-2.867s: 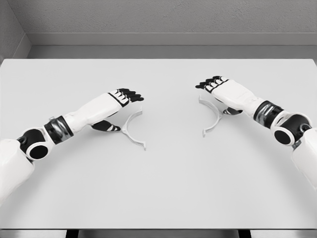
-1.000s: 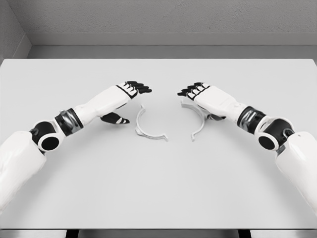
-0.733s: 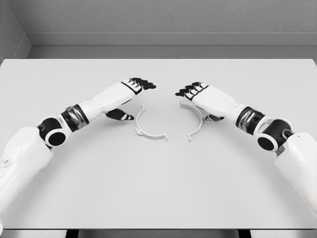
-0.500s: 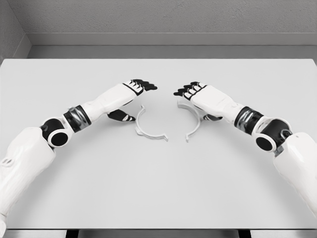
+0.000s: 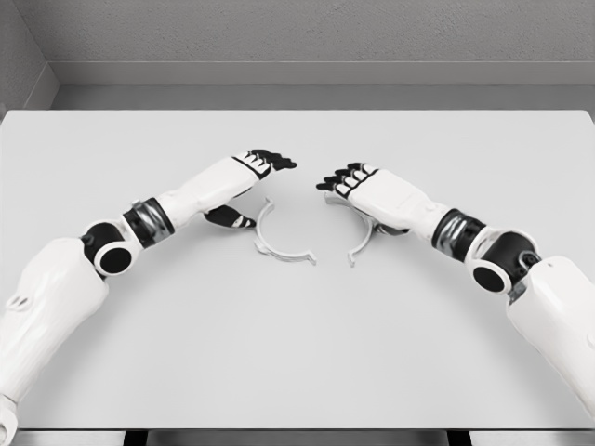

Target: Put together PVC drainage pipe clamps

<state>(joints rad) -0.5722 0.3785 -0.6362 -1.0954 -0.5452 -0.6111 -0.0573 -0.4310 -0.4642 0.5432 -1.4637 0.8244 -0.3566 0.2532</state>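
Table: a pale grey top (image 5: 297, 353) filled most of the head view, with a grey wall behind it.
Left clamp half: a white half-ring (image 5: 275, 243) lay flat near the table's middle, its open side turned up and to the right, one flat tab at its lower right end.
Right clamp half: a second white half-ring (image 5: 364, 238) lay just right of the first, apart from it, its upper part hidden under the right hand.
Left hand: the hand (image 5: 249, 177) hovered at the left half's upper left, black fingers (image 5: 275, 159) held out together and relaxed, thumb down beside the ring; it gripped nothing.
Right hand: the hand (image 5: 367, 190) sat over the right half's upper end, fingers (image 5: 337, 177) stretched out side by side towards the left; whether it touched the half could not be told.
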